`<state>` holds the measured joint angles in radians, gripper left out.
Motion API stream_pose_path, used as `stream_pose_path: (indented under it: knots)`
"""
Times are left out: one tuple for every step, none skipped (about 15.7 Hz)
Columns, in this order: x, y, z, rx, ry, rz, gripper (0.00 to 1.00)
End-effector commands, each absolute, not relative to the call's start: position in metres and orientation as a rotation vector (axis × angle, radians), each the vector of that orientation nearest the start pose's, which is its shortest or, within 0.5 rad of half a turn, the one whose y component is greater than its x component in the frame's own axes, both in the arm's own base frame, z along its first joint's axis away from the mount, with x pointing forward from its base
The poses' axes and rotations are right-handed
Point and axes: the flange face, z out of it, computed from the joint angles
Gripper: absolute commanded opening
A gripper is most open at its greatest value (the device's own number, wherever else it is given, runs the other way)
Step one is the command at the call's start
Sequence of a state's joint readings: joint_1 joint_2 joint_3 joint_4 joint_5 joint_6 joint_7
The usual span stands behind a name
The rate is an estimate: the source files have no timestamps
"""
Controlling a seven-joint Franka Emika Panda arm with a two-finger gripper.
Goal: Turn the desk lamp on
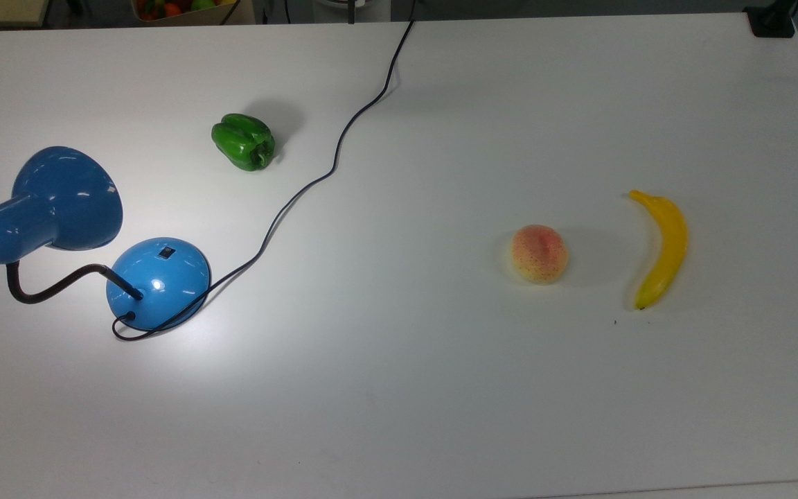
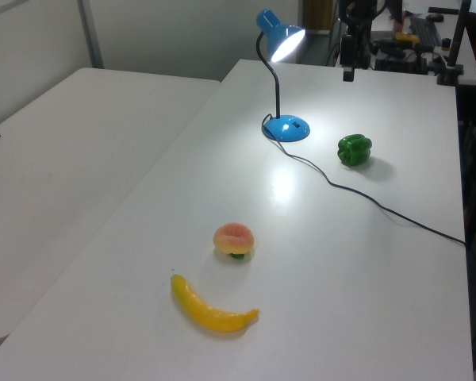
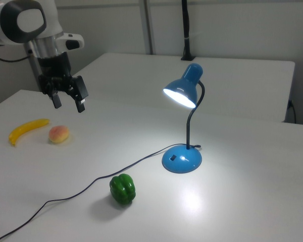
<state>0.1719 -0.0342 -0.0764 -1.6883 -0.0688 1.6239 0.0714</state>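
White table [image 1: 440,388], lamp [image 3: 184,126] lit at top view's 9 o'clock, pepper [image 1: 244,141] at 11, second table [image 2: 71,143] beside; claw [image 3: 67,101] spread wide, holding nothing

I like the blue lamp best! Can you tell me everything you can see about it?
The desk lamp looks like shiny blue metal. It has a bell-shaped shade, a black bendy neck and a round domed base with a small dark switch on top. It stands upright on the white table, and its base is the part resting on the table. It is switched on: the shade glows and a bright patch lies on the table below. A black cord runs from the base across the table.
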Motion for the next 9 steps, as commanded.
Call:
stream_pose_path:
  knots:
    - [0.5393,0.0462,0.6088,-3.227,-0.099,0.022,1.00]
    - [0.5400,0.0443,0.6101,-3.222,-0.091,0.018,1.00]
    - [0.5398,0.0424,0.6116,-3.216,-0.088,0.014,1.00]
    - [0.5402,0.0395,0.6130,-3.213,-0.095,0.010,1.00]
    - [0.5407,0.0390,0.6157,-3.209,-0.119,0.004,1.00]
    - [0.5406,0.0390,0.6156,-3.208,-0.136,0.007,1.00]
    - [0.5404,0.0398,0.6154,-3.208,-0.136,0.010,1.00]
    - [0.5403,0.0405,0.6154,-3.210,-0.129,0.009,1.00]
    - [0.5406,0.0422,0.6146,-3.210,-0.131,0.011,1.00]
